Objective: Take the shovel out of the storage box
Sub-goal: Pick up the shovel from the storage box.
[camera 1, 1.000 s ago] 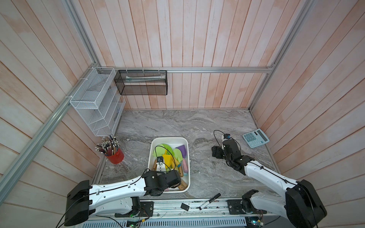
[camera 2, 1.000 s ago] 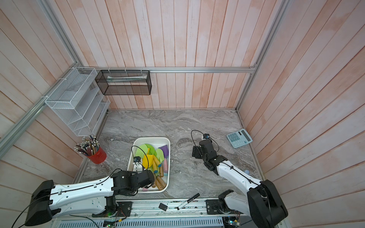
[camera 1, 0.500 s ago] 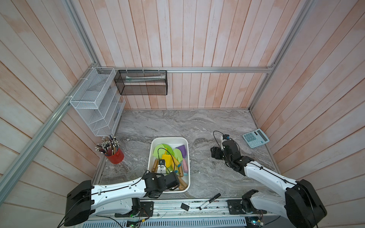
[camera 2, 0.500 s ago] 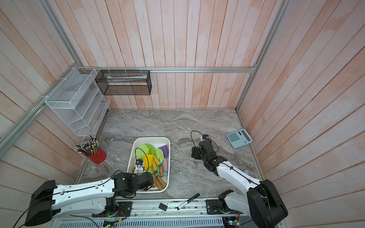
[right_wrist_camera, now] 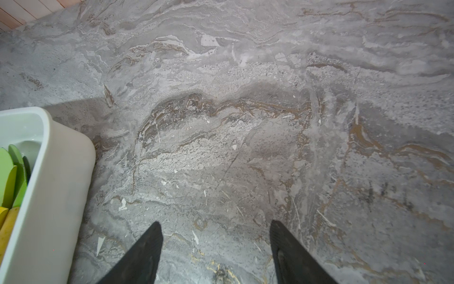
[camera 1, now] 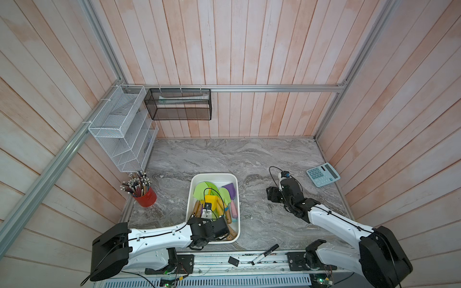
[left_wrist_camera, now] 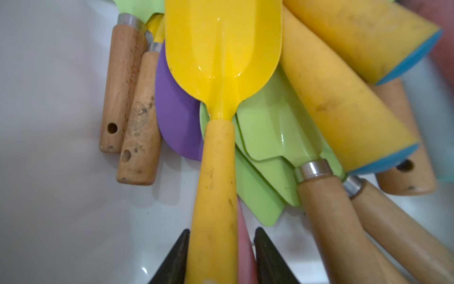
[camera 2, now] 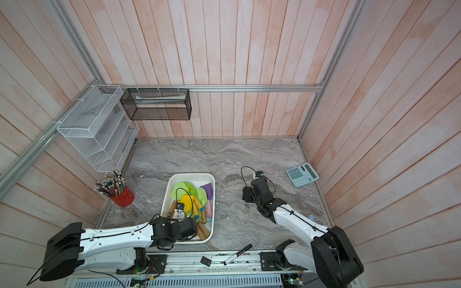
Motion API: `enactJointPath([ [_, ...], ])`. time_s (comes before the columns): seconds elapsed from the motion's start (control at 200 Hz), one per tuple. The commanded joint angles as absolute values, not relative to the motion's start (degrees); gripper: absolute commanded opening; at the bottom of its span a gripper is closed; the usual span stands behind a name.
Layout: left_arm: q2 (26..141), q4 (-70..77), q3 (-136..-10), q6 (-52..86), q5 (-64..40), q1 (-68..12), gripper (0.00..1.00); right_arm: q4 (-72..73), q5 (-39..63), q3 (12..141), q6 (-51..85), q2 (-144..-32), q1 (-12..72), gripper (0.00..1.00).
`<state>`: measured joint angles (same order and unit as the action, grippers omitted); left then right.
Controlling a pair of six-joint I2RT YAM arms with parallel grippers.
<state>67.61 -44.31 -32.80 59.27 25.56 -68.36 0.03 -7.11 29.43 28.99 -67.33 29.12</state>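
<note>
The white storage box [camera 1: 213, 175] [camera 2: 192, 175] stands near the table's front, filled with several toy shovels in yellow, green and purple, some with wooden handles. My left gripper [left_wrist_camera: 222, 231] is down inside the box's near end. It is closing around the handle of the yellow shovel [left_wrist_camera: 221, 61] [camera 1: 210, 199], with a pink handle [left_wrist_camera: 243, 236] beside it. My right gripper [right_wrist_camera: 215, 223] [camera 1: 273, 194] hangs open over bare marble to the right of the box, holding nothing. The box's corner [right_wrist_camera: 61, 172] shows in the right wrist view.
A blue calculator [camera 1: 323, 174] lies at the right edge. A red cup of pencils [camera 1: 146, 197] stands left of the box. A black marker [camera 1: 264, 254] and a small black piece [camera 1: 233, 260] rest on the front rail. A white wire rack [camera 1: 122, 132] and a black mesh basket [camera 1: 178, 104] hang on the walls.
My left wrist has drawn back toward the box's near end and its jaws have closed in on the yellow handle. The right jaws have narrowed a little; that arm has barely moved.
</note>
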Motion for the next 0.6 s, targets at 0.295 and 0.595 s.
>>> enactJointPath([
  [0.295,66.86,-46.87,-36.46,56.89,26.72,-67.27,0.38,0.66,-6.17,29.09,29.44,-68.01,29.42,0.71],
  [0.595,66.8,-45.95,-35.25,55.56,24.23,-66.01,0.34,0.57,-6.62,29.37,29.09,-67.94,29.44,0.71],
])
